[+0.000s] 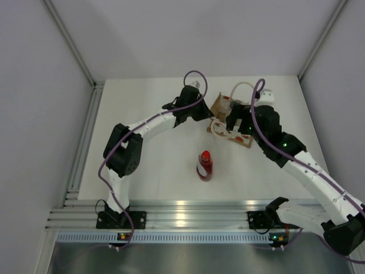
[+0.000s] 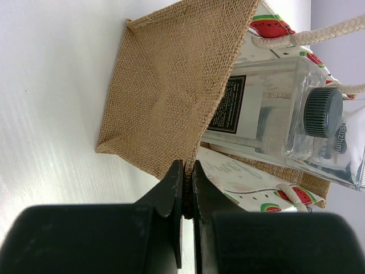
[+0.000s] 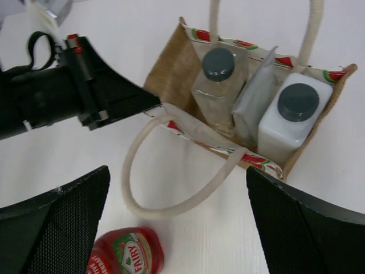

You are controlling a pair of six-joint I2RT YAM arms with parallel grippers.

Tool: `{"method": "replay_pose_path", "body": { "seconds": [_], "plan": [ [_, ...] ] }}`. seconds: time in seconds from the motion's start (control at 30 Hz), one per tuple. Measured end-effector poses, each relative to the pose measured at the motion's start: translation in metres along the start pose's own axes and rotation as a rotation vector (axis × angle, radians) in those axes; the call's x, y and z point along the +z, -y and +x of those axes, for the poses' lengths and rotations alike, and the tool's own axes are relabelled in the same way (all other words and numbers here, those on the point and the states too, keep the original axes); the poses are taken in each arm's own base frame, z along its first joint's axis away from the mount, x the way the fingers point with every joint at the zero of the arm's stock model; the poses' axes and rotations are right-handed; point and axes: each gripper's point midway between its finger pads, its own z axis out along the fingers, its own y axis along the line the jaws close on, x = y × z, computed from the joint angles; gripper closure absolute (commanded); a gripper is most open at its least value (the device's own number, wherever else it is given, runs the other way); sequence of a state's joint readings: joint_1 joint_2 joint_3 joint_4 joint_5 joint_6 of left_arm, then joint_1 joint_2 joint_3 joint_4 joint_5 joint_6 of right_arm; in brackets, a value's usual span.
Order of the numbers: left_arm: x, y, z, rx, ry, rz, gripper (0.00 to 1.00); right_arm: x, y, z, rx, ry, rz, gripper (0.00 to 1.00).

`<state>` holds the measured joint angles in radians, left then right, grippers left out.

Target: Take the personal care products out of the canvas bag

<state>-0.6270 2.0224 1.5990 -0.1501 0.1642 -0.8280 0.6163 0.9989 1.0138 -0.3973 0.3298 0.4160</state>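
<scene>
White table (image 1: 154, 154), smooth and faintly glossy, closed in by pale walls at left, right and far end. Ribbed metal rail (image 1: 182, 214) along the near edge. Directly on the surface, two things. Canvas bag (image 1: 219, 106) toward the far right, mouth up, tan weave on one side, watermelon print on another, with one cream rope handle (image 3: 126, 174) drooped out in a loop on the near side. Red bottle (image 1: 205, 166) near the middle, well apart from the bag, closer to the rail.
</scene>
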Motion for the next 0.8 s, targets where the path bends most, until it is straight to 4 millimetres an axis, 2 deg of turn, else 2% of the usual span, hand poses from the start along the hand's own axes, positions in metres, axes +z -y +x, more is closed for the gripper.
{"method": "replay_pose_path", "body": {
  "seconds": [0.1, 0.2, 0.37, 0.4, 0.5, 0.67, 0.7, 0.8],
  "plan": [
    [0.0, 0.0, 0.0, -0.001, -0.001, 0.002, 1.0, 0.012, 0.022, -0.001, 0.031, -0.031, 0.093, 0.01],
    [0.0, 0.0, 0.0, -0.001, -0.002, 0.002, 1.0, 0.029, 0.023, -0.005, 0.027, -0.059, 0.139, 0.01],
    [0.0, 0.001, 0.0, -0.001, -0.003, 0.004, 1.0, 0.059, 0.025, -0.026, 0.005, -0.048, 0.244, 0.16],
    [0.0, 0.001, 0.0, -0.001, -0.003, 0.004, 1.0, 0.065, 0.027, -0.03, 0.001, -0.042, 0.271, 0.25],
    [0.0, 0.001, 0.0, -0.001, -0.004, 0.005, 1.0, 0.077, 0.031, -0.036, -0.014, -0.038, 0.323, 0.37],
    [0.0, 0.001, 0.0, 0.0, -0.004, 0.005, 1.0, 0.091, 0.034, -0.042, -0.021, -0.032, 0.376, 0.44],
    [0.0, 0.001, 0.0, 0.0, -0.004, 0.005, 1.0, 0.093, 0.034, -0.043, -0.021, -0.03, 0.381, 0.49],
    [0.0, 0.001, 0.0, 0.0, -0.004, 0.005, 1.0, 0.1, 0.034, -0.047, -0.02, -0.022, 0.402, 0.49]
  ]
}}
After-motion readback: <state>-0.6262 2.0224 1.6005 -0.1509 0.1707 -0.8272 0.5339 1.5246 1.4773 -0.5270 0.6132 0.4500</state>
